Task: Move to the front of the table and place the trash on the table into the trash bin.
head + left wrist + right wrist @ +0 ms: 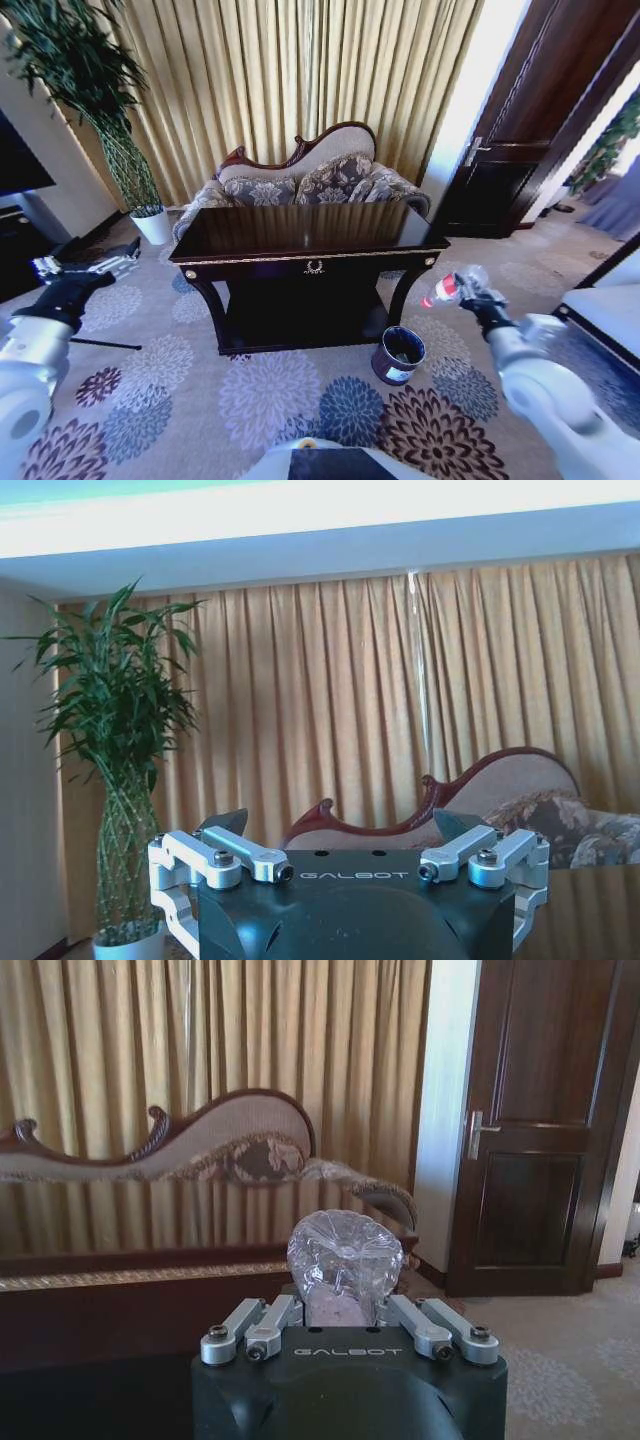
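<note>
The dark-brown table (310, 235) with gold trim stands ahead of me, its glossy top reflecting the curtains. My right gripper (468, 296) is shut on a clear plastic bottle (445, 288) with a red label, held in the air off the table's front right corner. The right wrist view shows the bottle's base (345, 1252) clamped in that gripper (340, 1310). The round dark trash bin (398, 355) sits on the carpet by the table's right front leg, below and left of the bottle. My left gripper (88, 268) hangs open and empty, left of the table, and also appears in its wrist view (340, 828).
A patterned sofa (300, 180) stands right behind the table. A tall plant in a white pot (152, 226) is at the back left, and a dark door (530, 150) at the back right. White furniture (612, 310) borders the right side. Floral carpet lies in front.
</note>
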Robot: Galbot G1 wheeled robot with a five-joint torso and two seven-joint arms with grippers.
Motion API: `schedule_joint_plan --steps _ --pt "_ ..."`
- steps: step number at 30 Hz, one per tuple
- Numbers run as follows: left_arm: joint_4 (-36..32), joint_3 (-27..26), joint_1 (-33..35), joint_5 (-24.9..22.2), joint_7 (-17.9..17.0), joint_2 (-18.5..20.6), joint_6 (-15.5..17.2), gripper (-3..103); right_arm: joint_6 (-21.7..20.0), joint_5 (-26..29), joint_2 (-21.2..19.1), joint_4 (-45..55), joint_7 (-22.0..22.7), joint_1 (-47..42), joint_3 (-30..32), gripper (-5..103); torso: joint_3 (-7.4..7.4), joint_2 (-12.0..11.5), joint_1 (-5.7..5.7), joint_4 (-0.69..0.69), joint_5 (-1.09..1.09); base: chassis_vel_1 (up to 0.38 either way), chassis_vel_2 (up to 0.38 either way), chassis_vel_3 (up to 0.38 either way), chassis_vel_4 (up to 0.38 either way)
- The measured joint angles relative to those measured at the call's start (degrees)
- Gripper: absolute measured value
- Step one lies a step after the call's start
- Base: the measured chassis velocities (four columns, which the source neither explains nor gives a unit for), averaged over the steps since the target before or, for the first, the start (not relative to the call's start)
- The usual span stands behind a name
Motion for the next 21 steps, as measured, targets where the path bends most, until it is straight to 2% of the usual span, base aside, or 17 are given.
schedule_joint_plan --steps 2,6,10,12,13,18,21 --pt "0.01 0.18 0.20 0.04 0.03 -0.09 -0.41 100 0.09 -0.19 -0.60 -2.94 -0.03 3.14 -2.26 28 0.00 0.00 0.00 0.01 -0.01 0.000 0.000 0.000 0.000" --pt "0.01 1.33 1.46 1.32 0.12 -0.89 -2.06 100 0.52 -0.86 -1.19 -16.40 -2.16 13.96 -9.93 28 0.00 0.00 0.00 0.02 -0.04 0.000 0.000 0.000 0.000" --pt "0.02 1.86 2.20 3.18 0.65 -1.42 -3.17 100 1.15 -1.47 -1.08 -22.20 -3.47 17.59 -13.00 28 0.00 0.00 0.00 -0.01 -0.02 0.000 0.000 0.000 0.000" --pt "0.02 2.08 3.00 4.58 1.38 -2.02 -4.10 100 2.40 -2.59 -0.54 -29.58 -5.10 22.31 -16.70 28 0.00 0.00 0.00 -0.01 -0.02 0.000 0.000 0.000 0.000" --pt "0.04 2.10 3.35 4.91 1.54 -2.47 -4.55 100 3.28 -3.15 0.21 -34.99 -5.83 26.26 -19.60 28 0.00 0.00 0.00 -0.02 -0.01 0.000 0.000 0.000 0.000" --pt "0.05 2.02 3.68 4.95 1.60 -2.95 -5.08 100 5.17 -5.44 3.09 -45.48 -7.12 35.54 -25.16 28 0.00 0.00 0.00 0.03 -0.08 0.000 0.000 0.000 0.000" --pt "0.06 1.92 3.81 4.97 1.60 -2.93 -5.34 100 6.17 -8.12 6.09 -52.56 -8.07 40.37 -28.08 28 0.00 0.00 0.00 0.03 -0.01 0.000 0.000 0.000 0.000"
